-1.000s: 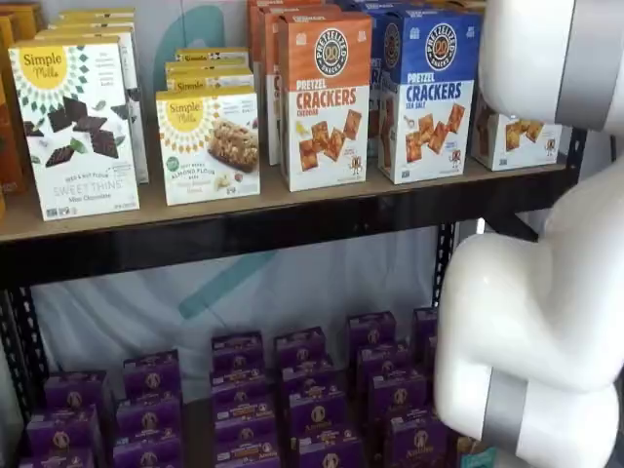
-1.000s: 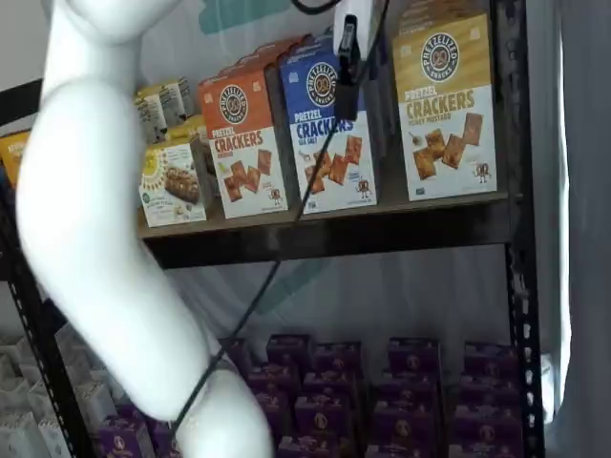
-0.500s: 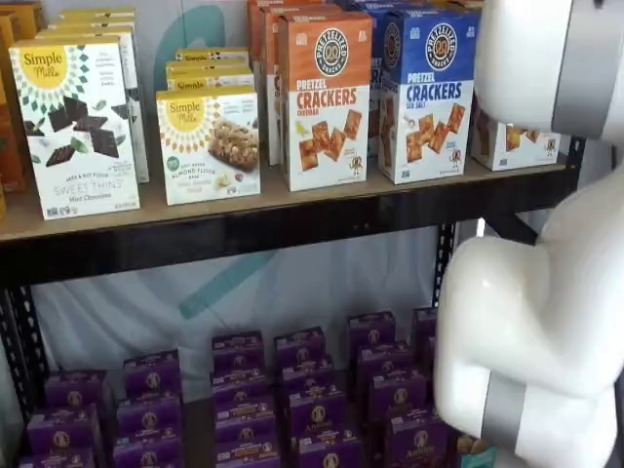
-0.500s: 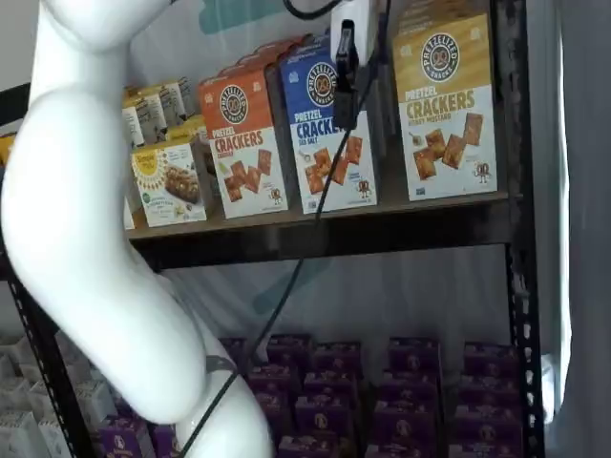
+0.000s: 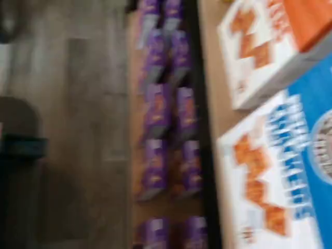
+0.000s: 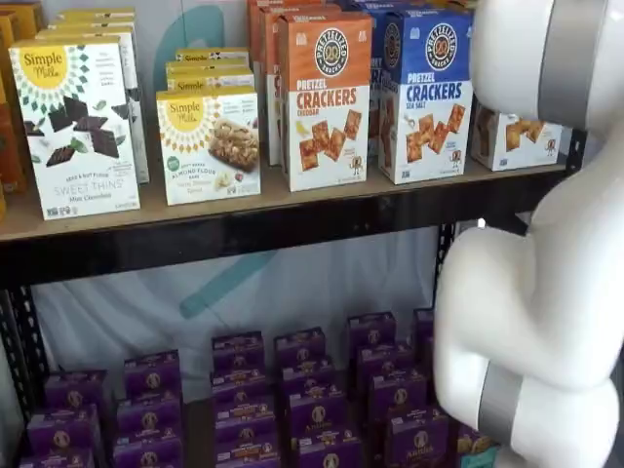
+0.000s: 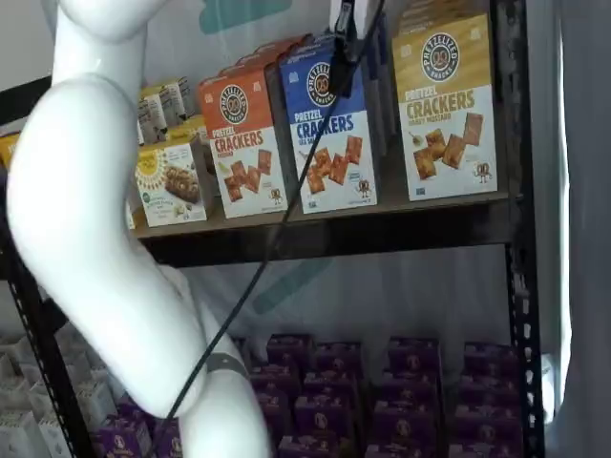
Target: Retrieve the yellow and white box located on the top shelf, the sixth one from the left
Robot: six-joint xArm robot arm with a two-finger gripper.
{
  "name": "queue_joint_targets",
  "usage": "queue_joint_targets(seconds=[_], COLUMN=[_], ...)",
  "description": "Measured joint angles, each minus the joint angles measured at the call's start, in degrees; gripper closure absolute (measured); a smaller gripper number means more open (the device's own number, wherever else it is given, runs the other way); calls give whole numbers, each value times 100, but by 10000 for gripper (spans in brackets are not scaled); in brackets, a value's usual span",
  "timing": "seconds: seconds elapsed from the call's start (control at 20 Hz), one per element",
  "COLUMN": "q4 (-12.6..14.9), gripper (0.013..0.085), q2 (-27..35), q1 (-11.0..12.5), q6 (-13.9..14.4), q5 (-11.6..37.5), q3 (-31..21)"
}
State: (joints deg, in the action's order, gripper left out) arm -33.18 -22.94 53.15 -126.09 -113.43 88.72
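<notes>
Tool (image 7: 346, 43) hangs released before the blue box (image 7: 336, 129) — beside the yellow and white box (image 7: 447, 110).

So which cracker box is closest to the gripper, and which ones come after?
Going by the shelf view that shows the gripper:
1. Blue box, right behind it.
2. Yellow and white box, to one side, by the shelf post.
3. Orange box, to the other side, farther away.

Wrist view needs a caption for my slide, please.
Blurred look past the blue box and orange box on the top shelf to purple boxes below.
</notes>
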Motion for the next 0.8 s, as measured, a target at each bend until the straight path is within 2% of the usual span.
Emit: queue_joint_targets(seconds=[0.05, 0.1, 0.2, 0.3, 0.6, 0.8], q4=[-317, -510, -718, -814, -783, -587], gripper=[130, 130, 130, 130, 130, 130], q2=[-175, -281, -373, -416, -494, -420], q1=[104, 147, 159, 124, -212, -454], q6=[3, 10, 39, 60, -37, -153], q5=[323, 549, 817, 1026, 2028, 2580], q3=[-264, -427, -573, -643, -846, -848])
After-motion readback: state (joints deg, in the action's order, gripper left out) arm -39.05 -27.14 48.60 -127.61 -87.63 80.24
